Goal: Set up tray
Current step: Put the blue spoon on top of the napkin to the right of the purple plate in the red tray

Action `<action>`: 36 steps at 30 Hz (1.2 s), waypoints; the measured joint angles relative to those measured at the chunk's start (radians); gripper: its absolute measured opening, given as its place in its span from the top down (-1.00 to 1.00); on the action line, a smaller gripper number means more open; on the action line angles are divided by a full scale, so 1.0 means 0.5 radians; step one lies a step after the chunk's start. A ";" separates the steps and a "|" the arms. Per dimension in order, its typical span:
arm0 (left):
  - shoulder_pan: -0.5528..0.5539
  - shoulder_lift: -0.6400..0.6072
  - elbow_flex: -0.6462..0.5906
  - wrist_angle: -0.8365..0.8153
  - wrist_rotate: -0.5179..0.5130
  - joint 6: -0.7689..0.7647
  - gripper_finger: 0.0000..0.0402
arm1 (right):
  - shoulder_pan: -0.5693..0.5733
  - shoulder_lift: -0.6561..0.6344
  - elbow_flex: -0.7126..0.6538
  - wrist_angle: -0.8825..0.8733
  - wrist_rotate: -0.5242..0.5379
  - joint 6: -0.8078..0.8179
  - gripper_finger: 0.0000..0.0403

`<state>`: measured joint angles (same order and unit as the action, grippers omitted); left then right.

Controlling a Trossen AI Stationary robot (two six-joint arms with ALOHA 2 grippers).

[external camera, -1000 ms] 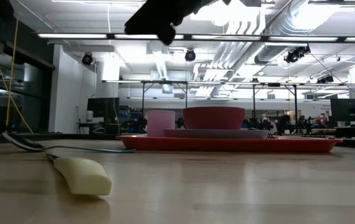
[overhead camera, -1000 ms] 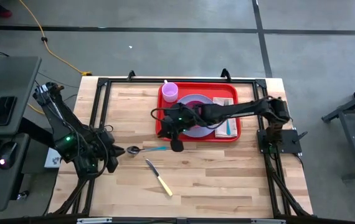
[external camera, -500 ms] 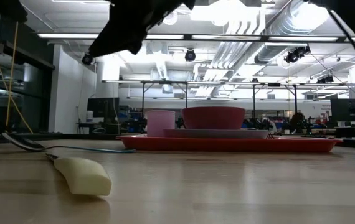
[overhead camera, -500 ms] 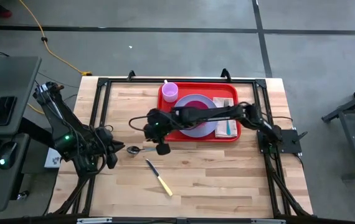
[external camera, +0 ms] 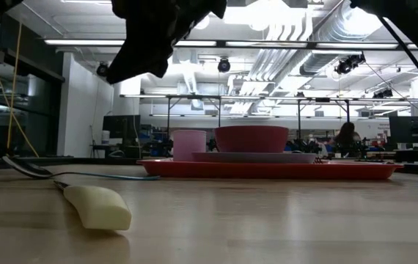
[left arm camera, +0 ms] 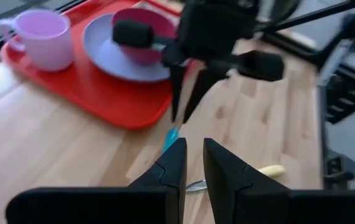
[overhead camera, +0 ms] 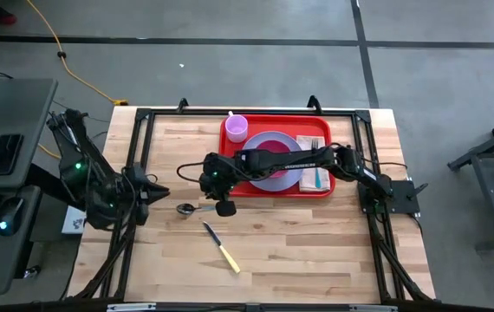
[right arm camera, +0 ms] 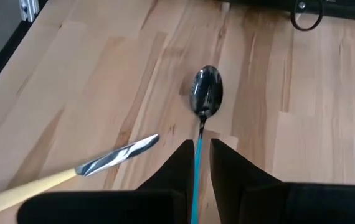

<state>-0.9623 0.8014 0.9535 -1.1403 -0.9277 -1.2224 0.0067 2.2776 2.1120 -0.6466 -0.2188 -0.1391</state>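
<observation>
Right tool (overhead camera: 219, 198) has swung off the tray (overhead camera: 230, 147) to over the spoon (overhead camera: 197, 208) on the bench (overhead camera: 299, 243) — fingers slightly parted astride the handle, nothing gripped. Drop straight, close mid-handle. Left tool (left arm camera: 193, 163) nearly closed, rising.

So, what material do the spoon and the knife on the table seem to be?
Spoon: shiny bowl that mirrors the light, likely polished metal; thin teal handle, probably plastic.
Knife: bright reflective blade, likely metal; matte cream handle, probably plastic, though the look leaves it open.
</observation>
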 joint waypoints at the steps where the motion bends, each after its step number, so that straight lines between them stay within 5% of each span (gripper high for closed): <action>1: -0.001 -0.035 0.000 0.037 0.001 0.076 0.57 | 0.000 0.000 0.000 0.006 0.002 0.001 0.85; 8: 0.000 -0.167 -0.032 0.179 0.008 0.372 0.57 | -0.001 0.002 0.000 0.064 0.019 0.016 0.85; 21: -0.001 -0.651 -0.759 1.050 0.174 0.731 0.57 | 0.000 0.091 0.000 0.098 0.031 0.137 0.85; 36: 0.000 -0.986 -1.096 1.248 0.262 0.787 0.57 | 0.124 0.120 0.000 0.056 0.121 -0.013 0.85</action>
<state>-0.9623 0.3085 0.4053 -0.5164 -0.7968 -0.8290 0.0687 2.3377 2.1120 -0.6185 -0.1582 -0.1455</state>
